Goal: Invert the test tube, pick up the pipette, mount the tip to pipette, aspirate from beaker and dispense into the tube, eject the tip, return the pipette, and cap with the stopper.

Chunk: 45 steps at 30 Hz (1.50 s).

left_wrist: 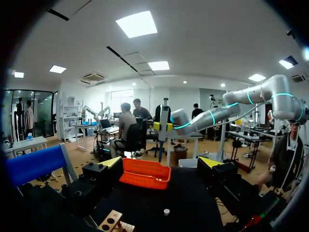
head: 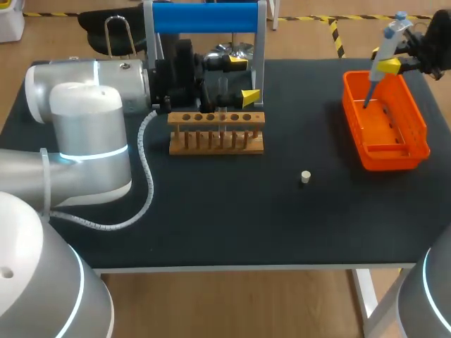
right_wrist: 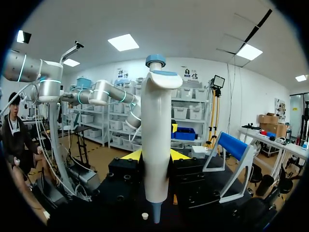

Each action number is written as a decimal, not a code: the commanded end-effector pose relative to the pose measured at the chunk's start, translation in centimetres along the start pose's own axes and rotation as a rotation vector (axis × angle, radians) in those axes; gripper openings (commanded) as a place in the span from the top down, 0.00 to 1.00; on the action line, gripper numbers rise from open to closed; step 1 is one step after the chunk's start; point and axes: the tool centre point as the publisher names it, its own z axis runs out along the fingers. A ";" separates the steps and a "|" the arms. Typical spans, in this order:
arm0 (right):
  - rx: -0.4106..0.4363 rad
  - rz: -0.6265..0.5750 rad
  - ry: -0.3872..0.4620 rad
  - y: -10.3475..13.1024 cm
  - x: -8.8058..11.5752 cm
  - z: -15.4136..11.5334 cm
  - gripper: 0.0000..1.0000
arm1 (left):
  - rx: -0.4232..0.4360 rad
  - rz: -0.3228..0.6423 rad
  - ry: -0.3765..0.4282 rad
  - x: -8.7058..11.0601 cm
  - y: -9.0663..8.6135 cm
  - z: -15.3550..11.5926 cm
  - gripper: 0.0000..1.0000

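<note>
Pipette (head: 390, 39) upright in right gripper (head: 387, 65), above the far end of orange bin (head: 416, 137) at the table's (head: 282, 225) right side. Narrow lower end points down into the bin; contact with the bin floor cannot be judged. Right wrist view: pipette (right_wrist: 155, 121) stands between the yellow fingertips (right_wrist: 133, 154), which press on its white body from two sides, so the jaws are clamped on it. Blue-grey button on top, tapered bluish nose at the lower end.

Left gripper (head: 244, 79) sits just behind wooden rack (head: 216, 132), near the table's far edge, in front of blue-barred stand (head: 204, 17). Left wrist view: left gripper (left_wrist: 161, 163) has its jaws wide apart and nothing between them. Ahead of it lie the orange bin (left_wrist: 145, 174), the stopper (left_wrist: 166, 211) and a corner of the rack (left_wrist: 112, 222).

Rack shows a row of holes along its top. A faint clear tube (head: 223, 105) seems to stand in one hole right of the middle, too pale to be sure.

Stopper (head: 305, 177), small and whitish, sits alone on the dark tabletop between rack and bin, apart from both and nearer the front edge. It also shows beneath the pipette in the right wrist view (right_wrist: 144, 216).
</note>
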 end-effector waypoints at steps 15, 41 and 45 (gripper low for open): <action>-0.002 0.011 0.010 -2.2 0.9 11.0 1.00 | -0.002 -0.001 0.000 0.0 0.0 0.0 0.00; -0.012 0.012 0.014 -3.4 -1.1 20.8 1.00 | -0.002 -0.001 0.000 0.0 0.0 0.0 0.00; -0.018 0.020 0.023 -3.7 -1.1 21.9 1.00 | -0.002 -0.001 0.000 0.0 0.0 0.0 0.00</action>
